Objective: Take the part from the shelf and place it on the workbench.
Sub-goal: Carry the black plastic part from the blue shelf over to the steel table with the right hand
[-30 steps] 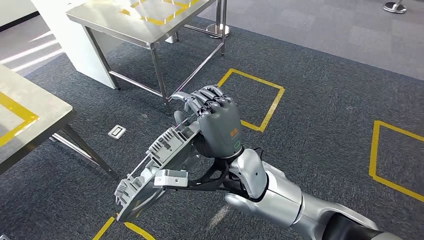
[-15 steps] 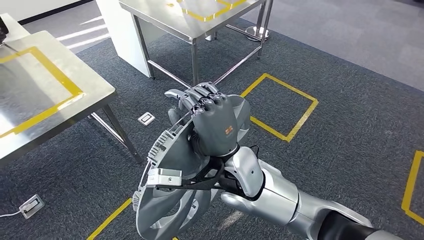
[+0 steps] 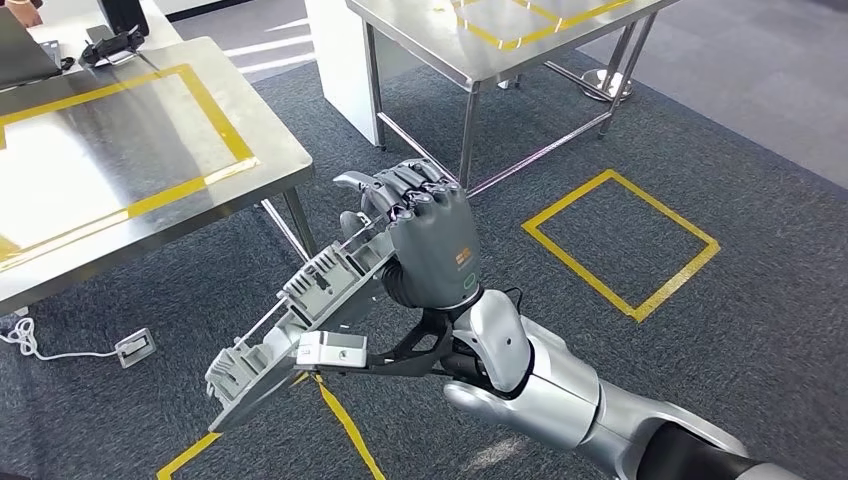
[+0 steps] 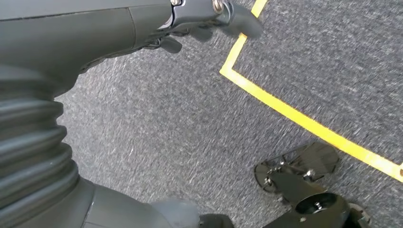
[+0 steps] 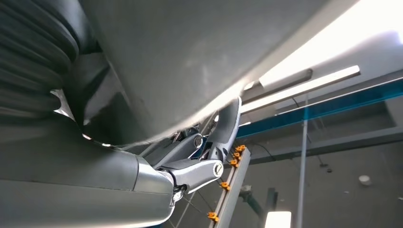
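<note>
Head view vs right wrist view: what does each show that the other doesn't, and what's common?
Head view alone: the two steel tables and, the carpet's yellow tape square, the right arm. Right wrist view alone: ceiling lights, a blue beam, orange clips on a rail. Both: the right hand holding the grey part, which looms as a broad grey surface close to the wrist camera.
</note>
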Controlling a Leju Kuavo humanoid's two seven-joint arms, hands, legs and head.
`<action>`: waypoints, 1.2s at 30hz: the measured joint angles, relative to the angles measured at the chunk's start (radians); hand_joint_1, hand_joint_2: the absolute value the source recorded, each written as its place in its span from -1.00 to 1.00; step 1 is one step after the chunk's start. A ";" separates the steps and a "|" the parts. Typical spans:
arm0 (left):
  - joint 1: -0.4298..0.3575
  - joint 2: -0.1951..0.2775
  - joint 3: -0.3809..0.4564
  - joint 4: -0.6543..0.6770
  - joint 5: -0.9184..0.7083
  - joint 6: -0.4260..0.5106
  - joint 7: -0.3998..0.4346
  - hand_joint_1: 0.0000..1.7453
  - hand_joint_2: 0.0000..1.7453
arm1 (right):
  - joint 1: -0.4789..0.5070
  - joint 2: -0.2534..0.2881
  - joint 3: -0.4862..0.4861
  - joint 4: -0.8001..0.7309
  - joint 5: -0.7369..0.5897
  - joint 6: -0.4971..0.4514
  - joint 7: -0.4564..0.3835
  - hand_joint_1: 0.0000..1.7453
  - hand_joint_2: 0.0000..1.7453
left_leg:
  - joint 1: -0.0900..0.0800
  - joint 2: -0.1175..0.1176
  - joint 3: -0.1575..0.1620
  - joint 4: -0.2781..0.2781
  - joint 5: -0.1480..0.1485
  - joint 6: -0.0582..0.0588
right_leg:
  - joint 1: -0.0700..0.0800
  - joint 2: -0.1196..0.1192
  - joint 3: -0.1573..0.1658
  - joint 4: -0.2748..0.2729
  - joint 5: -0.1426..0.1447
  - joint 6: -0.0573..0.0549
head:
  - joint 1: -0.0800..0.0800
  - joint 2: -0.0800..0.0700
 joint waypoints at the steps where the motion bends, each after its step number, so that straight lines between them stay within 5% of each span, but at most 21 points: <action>1: 0.003 0.000 0.000 0.000 0.000 0.001 0.002 -1.00 1.00 | -0.001 0.000 0.000 0.000 0.000 -0.002 -0.001 1.00 1.00 | -0.002 0.012 -0.006 0.006 -0.004 -0.004 | -0.003 -0.013 0.002 -0.006 0.004 -0.006 | -0.002 0.000; 4: 0.003 0.001 0.000 0.000 0.000 0.006 0.015 -1.00 1.00 | -0.001 0.000 -0.001 0.001 0.000 -0.013 -0.003 1.00 1.00 | -0.009 0.116 -0.068 0.135 -0.081 -0.015 | -0.006 -0.057 0.007 -0.016 0.011 -0.019 | -0.012 0.000; 6: 0.002 0.001 0.000 0.000 -0.002 0.007 0.020 -1.00 1.00 | 0.006 0.000 -0.001 0.001 0.000 -0.016 -0.003 1.00 1.00 | -0.007 0.147 -0.123 0.255 -0.130 -0.022 | -0.004 -0.089 0.006 -0.015 0.009 -0.021 | -0.013 0.000; 7: 0.002 0.001 0.000 0.000 -0.003 0.007 0.021 -1.00 1.00 | 0.010 0.000 0.000 0.002 0.001 -0.017 -0.002 1.00 1.00 | -0.006 0.150 -0.131 0.276 -0.132 -0.024 | -0.003 -0.105 0.006 -0.015 0.008 -0.021 | -0.014 0.000; 8: 0.003 0.002 0.000 0.000 -0.003 0.007 0.022 -1.00 1.00 | 0.013 0.000 0.000 0.002 0.002 -0.018 -0.002 1.00 1.00 | -0.006 0.153 -0.116 0.256 -0.114 -0.024 | -0.003 -0.120 0.006 -0.014 0.006 -0.019 | -0.014 0.000; 10: 0.002 0.004 0.000 -0.001 -0.006 0.007 0.025 -1.00 1.00 | 0.015 0.000 0.000 0.002 0.006 -0.024 -0.002 1.00 1.00 | -0.007 0.184 -0.042 0.124 -0.059 -0.021 | -0.003 -0.146 0.009 -0.010 0.000 -0.013 | -0.014 0.000; 13: 0.000 0.006 0.000 -0.001 -0.009 0.008 0.033 -1.00 1.00 | 0.015 -0.001 -0.001 0.002 0.006 -0.041 -0.008 1.00 1.00 | -0.016 0.222 0.023 0.005 -0.029 0.004 | 0.005 -0.175 0.011 -0.001 -0.011 0.003 | -0.011 0.000; 16: 0.002 0.006 0.000 0.000 -0.010 0.011 0.040 -1.00 1.00 | 0.014 -0.002 -0.003 0.005 0.002 -0.052 -0.018 1.00 1.00 | -0.015 0.188 0.021 0.006 -0.026 0.024 | 0.003 -0.184 0.016 0.004 -0.020 0.019 | -0.010 0.000; 18: 0.002 0.006 0.001 0.000 -0.010 0.016 0.041 -1.00 1.00 | 0.014 -0.002 -0.006 0.009 0.002 -0.055 -0.021 1.00 1.00 | -0.009 0.165 0.022 0.002 -0.021 0.035 | -0.003 -0.131 -0.006 0.062 -0.061 0.030 | -0.007 0.000; 20: -0.001 0.005 0.001 0.000 -0.012 0.018 0.041 -1.00 1.00 | 0.016 -0.003 -0.009 0.017 0.001 -0.056 -0.021 1.00 1.00 | -0.008 0.139 0.018 0.002 -0.018 0.042 | -0.007 -0.076 -0.067 0.192 -0.126 0.036 | -0.005 0.000; 22: -0.001 0.004 0.001 0.000 -0.018 0.016 0.044 -1.00 1.00 | 0.020 -0.004 -0.010 0.027 0.002 -0.054 -0.019 1.00 1.00 | -0.007 0.111 0.014 0.004 -0.016 0.043 | -0.007 -0.064 -0.116 0.284 -0.151 0.037 | -0.004 0.000; 24: -0.001 0.004 0.001 0.000 -0.023 0.014 0.049 -1.00 1.00 | 0.021 -0.005 -0.013 0.033 0.005 -0.051 -0.014 1.00 1.00 | -0.007 0.086 0.013 0.007 -0.014 0.040 | -0.008 -0.060 -0.095 0.231 -0.099 0.033 | -0.004 0.000; 26: -0.003 0.003 0.001 -0.001 -0.026 0.012 0.054 -1.00 1.00 | 0.018 -0.004 -0.018 0.035 0.003 -0.035 -0.006 1.00 1.00 | -0.008 0.068 0.012 0.009 -0.012 0.035 | -0.007 -0.049 -0.031 0.090 -0.030 0.025 | -0.004 0.000; 28: -0.004 0.002 0.001 -0.001 -0.029 0.011 0.058 -1.00 1.00 | 0.011 0.000 -0.025 0.035 -0.010 -0.005 0.004 1.00 1.00 | -0.009 0.057 0.008 0.009 -0.009 0.024 | -0.004 -0.039 -0.002 0.014 -0.007 0.019 | -0.004 0.000; 30: -0.004 0.002 0.001 0.000 -0.032 0.008 0.060 -1.00 1.00 | -0.001 0.005 -0.036 0.035 -0.032 0.018 0.005 1.00 1.00 | -0.009 0.053 0.003 0.004 -0.003 0.009 | -0.002 -0.040 -0.006 0.008 -0.002 0.010 | -0.004 0.000; 33: -0.007 0.003 0.001 0.000 -0.036 0.006 0.060 -1.00 1.00 | -0.038 0.017 -0.053 0.040 -0.059 0.025 -0.013 1.00 1.00 | -0.010 0.100 -0.021 0.046 -0.032 -0.006 | -0.007 -0.050 -0.005 -0.003 0.011 -0.010 | -0.007 0.000; 36: -0.014 0.003 0.000 0.000 -0.039 0.005 0.059 -1.00 1.00 | -0.086 0.026 -0.068 0.068 -0.081 0.026 -0.029 1.00 1.00 | -0.009 0.143 -0.104 0.236 -0.124 -0.015 | -0.006 -0.064 -0.006 -0.004 0.013 -0.017 | -0.011 0.000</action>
